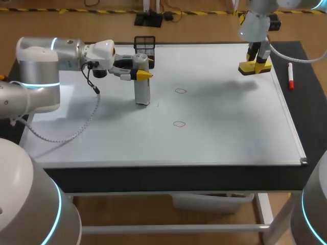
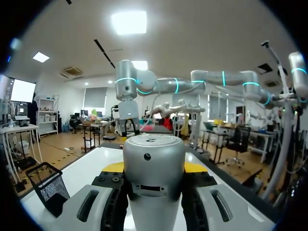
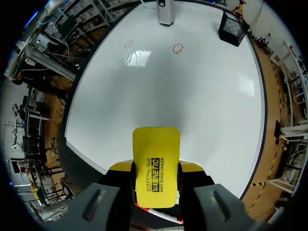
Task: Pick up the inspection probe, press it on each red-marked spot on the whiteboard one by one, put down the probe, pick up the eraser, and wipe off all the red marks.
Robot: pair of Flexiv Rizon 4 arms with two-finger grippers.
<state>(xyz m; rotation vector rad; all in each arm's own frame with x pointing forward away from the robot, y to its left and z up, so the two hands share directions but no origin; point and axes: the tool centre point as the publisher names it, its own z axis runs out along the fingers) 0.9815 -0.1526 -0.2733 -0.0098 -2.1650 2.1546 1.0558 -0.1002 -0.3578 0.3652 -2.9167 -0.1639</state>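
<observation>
A dark-topped table (image 1: 308, 109) is covered almost wholly by a whiteboard (image 1: 219, 138) laid flat on it. Two small red circles are drawn near the board's middle, one farther (image 1: 180, 91) and one nearer (image 1: 179, 123). A silver probe (image 1: 142, 88) is stood upright on the board, left of the farther circle. A black mesh basket (image 1: 144, 45) is set at the board's far edge. A red marker (image 1: 290, 76) is laid on the dark strip right of the board.
</observation>
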